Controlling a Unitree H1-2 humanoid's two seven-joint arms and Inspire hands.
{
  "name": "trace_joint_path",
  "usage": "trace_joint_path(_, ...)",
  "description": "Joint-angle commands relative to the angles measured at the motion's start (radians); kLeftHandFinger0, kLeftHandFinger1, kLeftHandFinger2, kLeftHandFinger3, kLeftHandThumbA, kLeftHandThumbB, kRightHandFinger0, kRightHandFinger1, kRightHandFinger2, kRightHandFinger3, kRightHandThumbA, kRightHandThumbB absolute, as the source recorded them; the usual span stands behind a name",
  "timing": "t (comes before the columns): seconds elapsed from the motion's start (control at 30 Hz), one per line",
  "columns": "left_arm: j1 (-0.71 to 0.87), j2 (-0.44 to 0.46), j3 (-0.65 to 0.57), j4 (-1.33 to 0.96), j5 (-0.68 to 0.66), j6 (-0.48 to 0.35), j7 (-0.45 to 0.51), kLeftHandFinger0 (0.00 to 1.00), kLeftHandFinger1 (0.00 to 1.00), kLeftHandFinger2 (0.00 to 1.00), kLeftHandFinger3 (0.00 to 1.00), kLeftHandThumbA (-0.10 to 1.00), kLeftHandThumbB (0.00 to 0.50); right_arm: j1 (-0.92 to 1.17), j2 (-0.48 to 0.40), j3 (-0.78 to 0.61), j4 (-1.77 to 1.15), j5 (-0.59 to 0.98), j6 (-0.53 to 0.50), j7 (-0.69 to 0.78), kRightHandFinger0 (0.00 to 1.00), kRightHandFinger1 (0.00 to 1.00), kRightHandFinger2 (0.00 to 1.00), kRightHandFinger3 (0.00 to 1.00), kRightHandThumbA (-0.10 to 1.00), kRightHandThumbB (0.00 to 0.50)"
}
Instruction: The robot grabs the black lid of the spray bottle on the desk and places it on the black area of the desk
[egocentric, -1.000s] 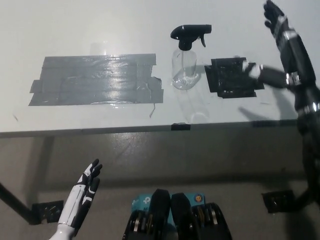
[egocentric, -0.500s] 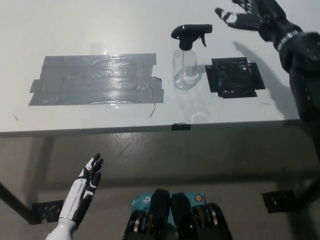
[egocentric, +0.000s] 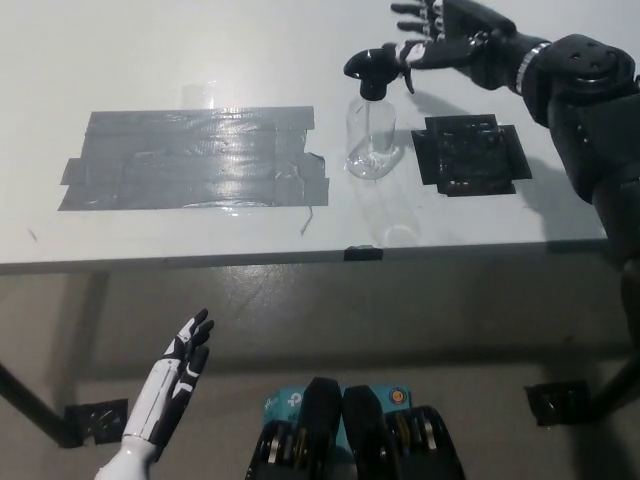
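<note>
Spray bottle, one clear plastic flask with its black trigger lid screwed on, stands upright on the white desk, between one wide patch of grey tape and one smaller black square patch. One black right hand hovers at the lid's trigger end, fingers spread and holding nothing; whether it touches the lid cannot be made out. One white left hand hangs below the desk edge at lower left, fingers extended, empty.
</note>
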Motion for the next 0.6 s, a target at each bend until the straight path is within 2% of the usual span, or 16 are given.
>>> trace_joint_path(0.0, -0.015, 0.011, -0.003, -0.031, 0.0, 0.01, -0.013, 1.0, 1.0, 1.0, 1.0, 1.0, 0.117, -0.104, -0.03, 0.043, 0.03, -0.054, -0.01, 0.056, 1.0, 1.0, 1.0, 1.0, 0.62, 0.5)
trace_joint_path(0.07, -0.017, 0.011, -0.003, -0.032, 0.0, 0.007, -0.015, 1.0, 1.0, 1.0, 1.0, 1.0, 0.104, -0.118, -0.035, 0.073, 0.048, -0.077, -0.014, 0.054, 1.0, 1.0, 1.0, 1.0, 0.62, 0.5)
trace_joint_path(0.43, -0.026, 0.015, -0.011, -0.033, 0.009, 0.011, -0.024, 1.0, 1.0, 1.0, 1.0, 1.0, 0.116, -0.136, -0.041, 0.129, 0.073, -0.125, -0.038, 0.042, 1.0, 1.0, 1.0, 1.0, 0.62, 0.5)
trace_joint_path(0.57, -0.031, 0.017, -0.012, -0.025, 0.01, 0.007, -0.025, 1.0, 1.0, 1.0, 1.0, 1.0, 0.135, -0.137, -0.034, 0.121, 0.078, -0.126, -0.041, 0.037, 1.0, 1.0, 1.0, 1.0, 0.63, 0.5)
